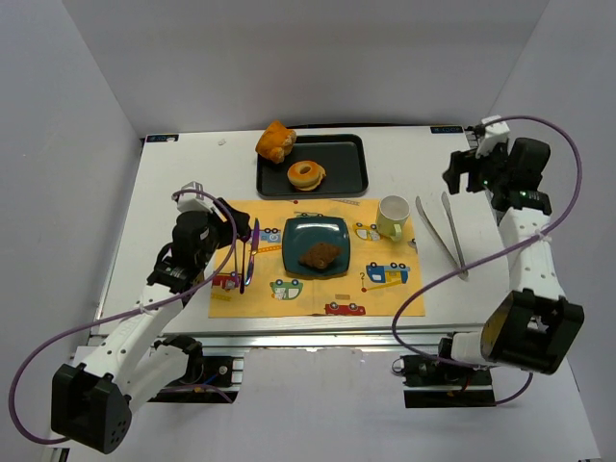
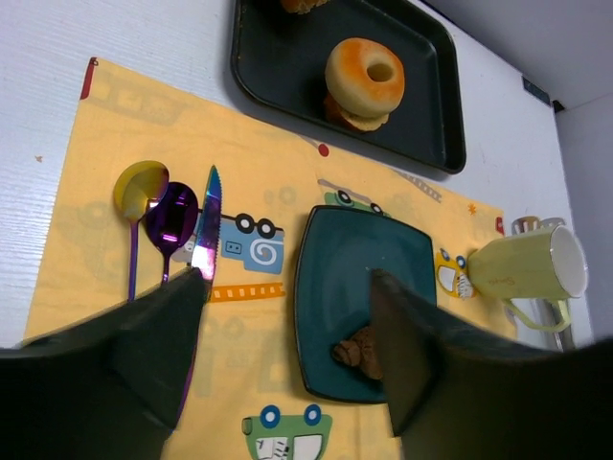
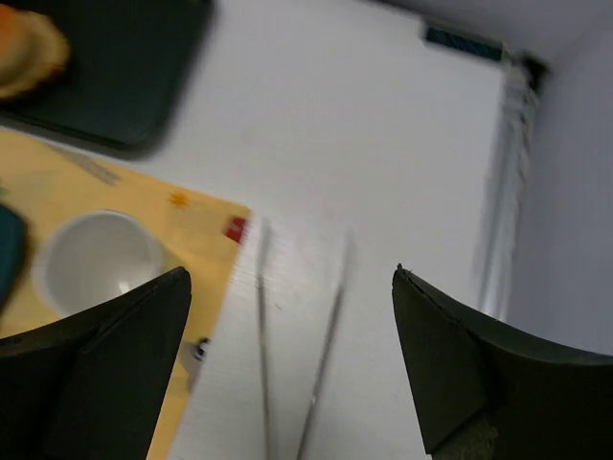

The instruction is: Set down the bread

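Note:
The bread (image 1: 319, 255), a small dark brown chunk, lies on the teal plate (image 1: 300, 234) on the yellow placemat; it also shows in the left wrist view (image 2: 352, 352), partly hidden by a finger. My left gripper (image 1: 240, 231) is open and empty, to the left of the plate above the cutlery; in its wrist view (image 2: 287, 278) the jaws stand wide apart. My right gripper (image 1: 462, 173) is open and empty, high over the table's far right, above metal tongs (image 3: 297, 374); in its wrist view (image 3: 290, 276) the jaws are wide.
A black tray (image 1: 337, 178) at the back holds a donut (image 1: 306, 174) and an orange bun (image 1: 275, 141). A pale green mug (image 1: 392, 217) stands right of the plate. Purple spoons and a knife (image 2: 206, 225) lie on the placemat (image 1: 385, 294) at left. Tongs (image 1: 448, 231) lie at right.

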`<state>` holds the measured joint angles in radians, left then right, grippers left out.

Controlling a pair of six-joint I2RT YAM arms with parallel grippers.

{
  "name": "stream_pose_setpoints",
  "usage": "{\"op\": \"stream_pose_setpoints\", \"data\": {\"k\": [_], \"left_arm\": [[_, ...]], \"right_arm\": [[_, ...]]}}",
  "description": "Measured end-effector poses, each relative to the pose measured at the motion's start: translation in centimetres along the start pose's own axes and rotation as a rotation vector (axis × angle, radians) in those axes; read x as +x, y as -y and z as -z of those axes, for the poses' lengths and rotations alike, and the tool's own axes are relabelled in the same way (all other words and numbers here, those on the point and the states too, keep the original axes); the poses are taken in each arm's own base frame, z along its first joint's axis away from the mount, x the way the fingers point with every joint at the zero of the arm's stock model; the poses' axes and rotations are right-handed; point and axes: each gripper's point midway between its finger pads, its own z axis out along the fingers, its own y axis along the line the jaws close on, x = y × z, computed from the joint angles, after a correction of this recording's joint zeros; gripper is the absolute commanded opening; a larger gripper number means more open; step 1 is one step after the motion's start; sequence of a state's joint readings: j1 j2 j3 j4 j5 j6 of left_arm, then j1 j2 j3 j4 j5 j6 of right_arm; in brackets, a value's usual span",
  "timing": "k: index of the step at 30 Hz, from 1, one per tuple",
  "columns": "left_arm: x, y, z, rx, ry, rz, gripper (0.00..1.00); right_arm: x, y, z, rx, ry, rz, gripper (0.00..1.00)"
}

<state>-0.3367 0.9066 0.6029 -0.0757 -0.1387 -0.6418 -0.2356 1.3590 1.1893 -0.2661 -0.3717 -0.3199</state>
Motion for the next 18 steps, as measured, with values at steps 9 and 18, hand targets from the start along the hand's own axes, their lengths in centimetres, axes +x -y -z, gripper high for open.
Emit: {"op": "stream_pose_setpoints", "data": {"k": [9, 18], "left_arm": [[-0.4, 0.8, 0.6, 0.039, 0.007, 0.002, 0.19], [-2.2, 1.4, 2.5, 0.065, 0.082, 0.031, 0.31]], "right_arm": [[-4.7, -19.8, 3.0, -0.707, 0.343, 0.452, 0.89], [-0.6, -30.1, -1.6, -0.746, 0.055, 0.414, 0.89]]}}
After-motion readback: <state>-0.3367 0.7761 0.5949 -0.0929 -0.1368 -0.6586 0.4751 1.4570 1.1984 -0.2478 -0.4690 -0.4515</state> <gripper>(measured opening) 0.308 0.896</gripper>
